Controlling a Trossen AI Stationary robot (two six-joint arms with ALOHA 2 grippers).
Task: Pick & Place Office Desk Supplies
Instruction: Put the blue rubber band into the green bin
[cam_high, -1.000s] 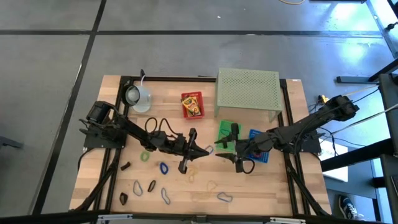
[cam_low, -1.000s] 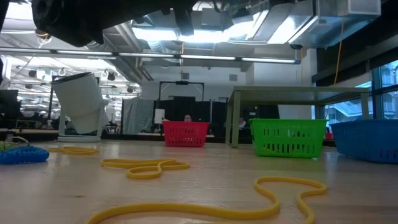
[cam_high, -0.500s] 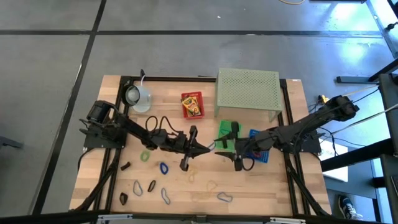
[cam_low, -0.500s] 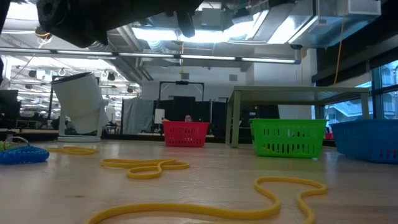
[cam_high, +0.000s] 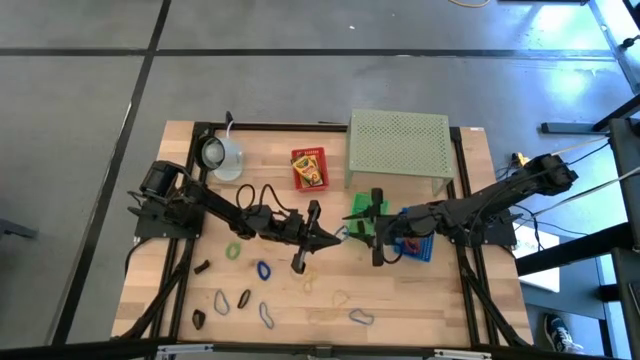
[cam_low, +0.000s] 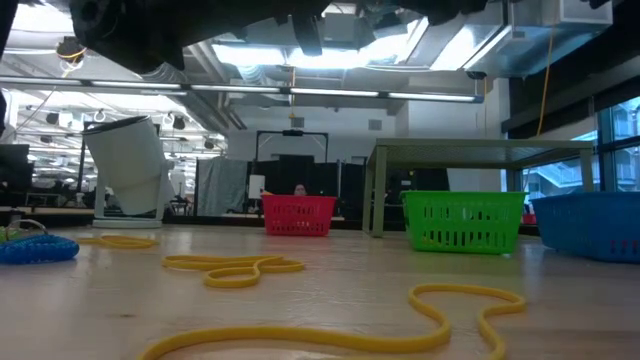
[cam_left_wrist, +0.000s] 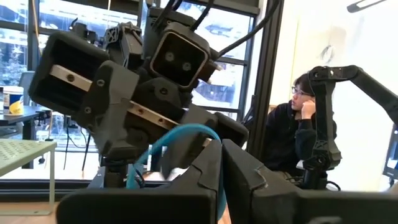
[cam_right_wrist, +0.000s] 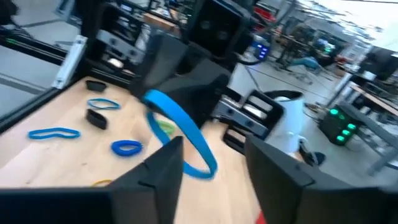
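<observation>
High view: wooden table (cam_high: 400, 300) on a grey floor; the left gripper (cam_high: 338, 238) and right gripper (cam_high: 352, 233) meet mid-table, the handover point too small to resolve.

Low view: yellow loops (cam_low: 235, 267) on the wood; office room behind; grippers cut off above.

Left wrist view: fingers (cam_left_wrist: 205, 177) shut on a blue loop (cam_left_wrist: 180, 138); a seated person (cam_left_wrist: 297, 134) behind.

Right wrist view: fingers (cam_right_wrist: 163, 163) parted around that loop, contact unclear.
</observation>
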